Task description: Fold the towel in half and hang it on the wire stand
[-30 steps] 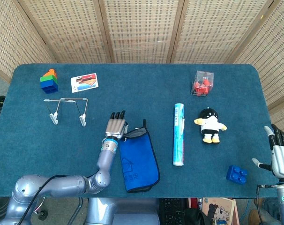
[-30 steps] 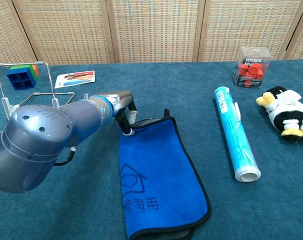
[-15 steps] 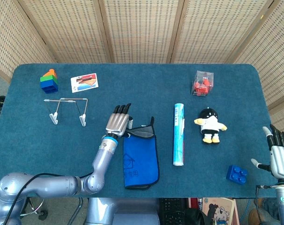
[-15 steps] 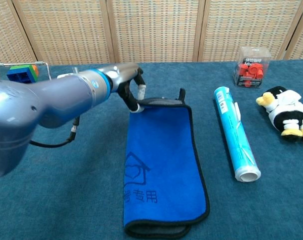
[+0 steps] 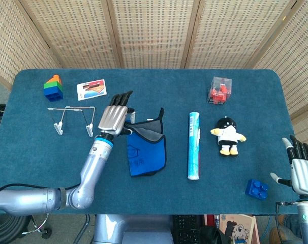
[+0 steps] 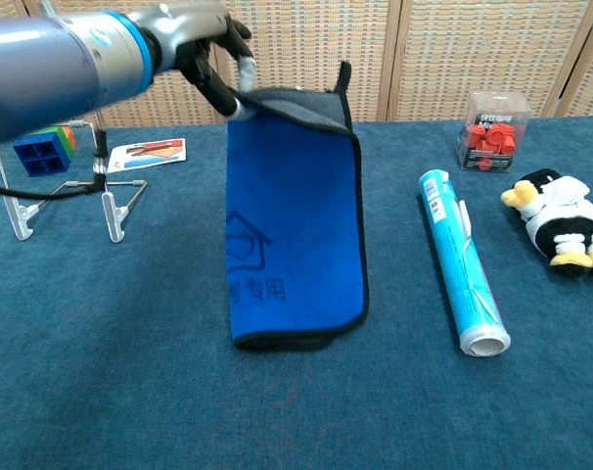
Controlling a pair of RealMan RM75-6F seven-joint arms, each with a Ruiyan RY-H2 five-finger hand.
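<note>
The blue towel (image 5: 146, 148) (image 6: 292, 211) is folded in half and hangs in the air, its lower folded edge still touching the table. My left hand (image 5: 115, 118) (image 6: 204, 39) grips the towel's upper left corner, raised above the table. The wire stand (image 5: 72, 119) (image 6: 57, 191) stands on the table just to the left of that hand, with nothing on it. My right hand (image 5: 299, 168) is at the table's near right corner, open, far from the towel.
A rolled tube (image 5: 193, 145) (image 6: 461, 258) lies right of the towel. A penguin plush (image 5: 226, 134) (image 6: 561, 222), a clear box of red parts (image 5: 219, 90) (image 6: 492, 118), a blue brick (image 5: 256, 188), a block stack (image 5: 53, 87) and a card (image 5: 91, 89) (image 6: 147, 153) sit around.
My left hand has lifted the towel's corner almost straight up. The towel now hangs mostly off the table. The right hand barely moved.
</note>
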